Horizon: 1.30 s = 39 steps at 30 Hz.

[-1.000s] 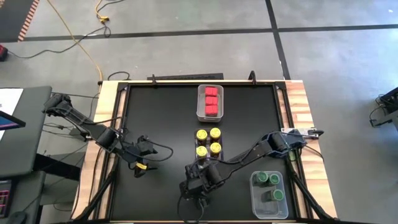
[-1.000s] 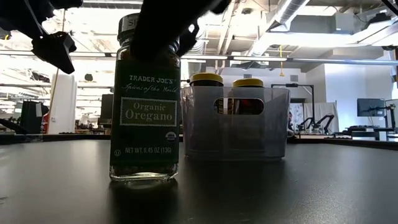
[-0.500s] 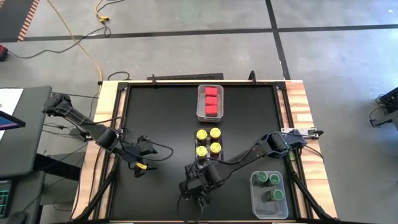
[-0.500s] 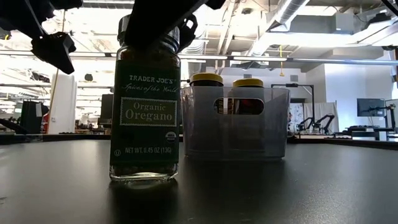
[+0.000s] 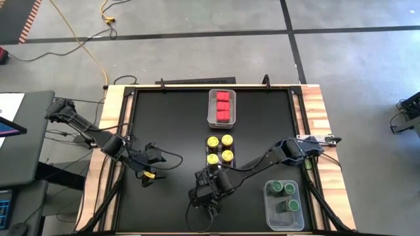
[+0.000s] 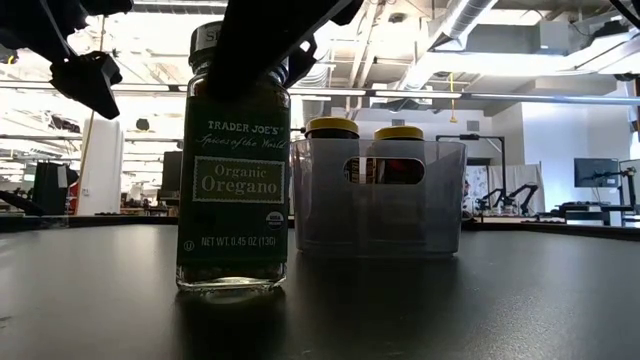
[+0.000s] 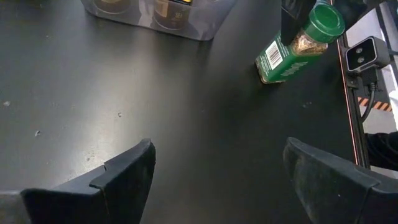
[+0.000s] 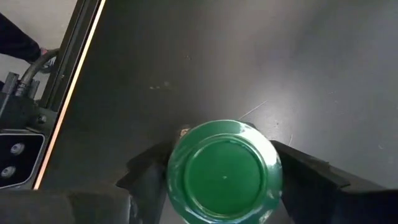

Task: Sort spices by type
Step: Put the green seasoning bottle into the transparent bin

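A green-lidded oregano jar (image 6: 233, 190) stands upright on its base on the black table near its near edge; the left wrist view shows the jar (image 7: 292, 46) too. My right gripper (image 8: 224, 177) comes down over its lid and hides it in the high view (image 5: 209, 190). My left gripper (image 5: 148, 167) hangs open over the table's left part, nothing between its fingers (image 7: 124, 177). Red square-topped spices (image 5: 222, 107), yellow-lidded jars (image 5: 220, 149) and green-lidded jars (image 5: 283, 196) sit in separate clear bins. My right gripper has the jar's round green lid (image 8: 180, 174) between its two fingers, one on each side of the lid's rim. The fingers (image 8: 149, 171) come from above, slanting down. The jar stands upright with its base (image 6: 232, 282) on the table.
The bin of yellow-lidded jars (image 6: 378, 195) stands just behind the oregano jar. The bin of green-lidded jars (image 5: 269, 213) is at the near right corner, the red bin (image 5: 211, 121) at the far middle. Bare black table lies between the arms.
My right gripper's fingers have drawn in about the oregano jar's lid. The jar has stayed upright in the same spot on the table.
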Each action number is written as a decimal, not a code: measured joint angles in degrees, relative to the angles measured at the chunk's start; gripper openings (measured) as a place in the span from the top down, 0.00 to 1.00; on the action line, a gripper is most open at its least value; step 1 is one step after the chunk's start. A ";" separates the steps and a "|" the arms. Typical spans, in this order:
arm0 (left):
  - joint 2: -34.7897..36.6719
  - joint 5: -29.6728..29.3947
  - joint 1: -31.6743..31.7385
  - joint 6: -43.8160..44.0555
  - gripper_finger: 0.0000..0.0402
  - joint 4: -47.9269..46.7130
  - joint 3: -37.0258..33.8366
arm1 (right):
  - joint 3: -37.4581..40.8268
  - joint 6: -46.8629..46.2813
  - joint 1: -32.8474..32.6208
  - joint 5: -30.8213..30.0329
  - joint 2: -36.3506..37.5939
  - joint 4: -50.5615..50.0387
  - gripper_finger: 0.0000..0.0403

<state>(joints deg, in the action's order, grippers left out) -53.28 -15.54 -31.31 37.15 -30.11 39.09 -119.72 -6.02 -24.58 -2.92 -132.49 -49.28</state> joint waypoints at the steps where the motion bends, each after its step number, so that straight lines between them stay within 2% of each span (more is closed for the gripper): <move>1: 0.00 -0.02 0.00 0.00 0.15 0.00 0.00 | 0.00 0.02 -0.02 0.00 0.00 -0.03 0.29; 7: 0.00 -0.02 0.00 -0.87 0.15 -0.07 0.00 | 2.55 -0.26 -0.02 0.00 0.09 1.25 0.29; 10: 0.00 -0.02 0.00 -0.88 0.15 -0.33 0.00 | 3.61 -3.31 -0.09 0.00 -0.10 1.58 0.30; 19: 0.00 -0.02 0.00 -0.90 0.15 -2.17 0.00 | 3.80 -4.18 -0.13 0.02 0.00 3.50 0.45; 25: 0.00 -0.02 0.00 -0.91 0.15 -2.57 0.00 | 3.76 -4.07 -0.13 0.02 0.00 4.34 0.45; 39: 0.00 -0.02 0.00 -1.09 0.15 -2.54 0.00 | -10.88 -6.01 0.71 -0.02 0.16 -9.70 0.45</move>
<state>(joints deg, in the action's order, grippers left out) -53.28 -15.55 -31.31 36.05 -32.64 39.09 -130.60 -12.03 -23.87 -2.94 -132.32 -58.97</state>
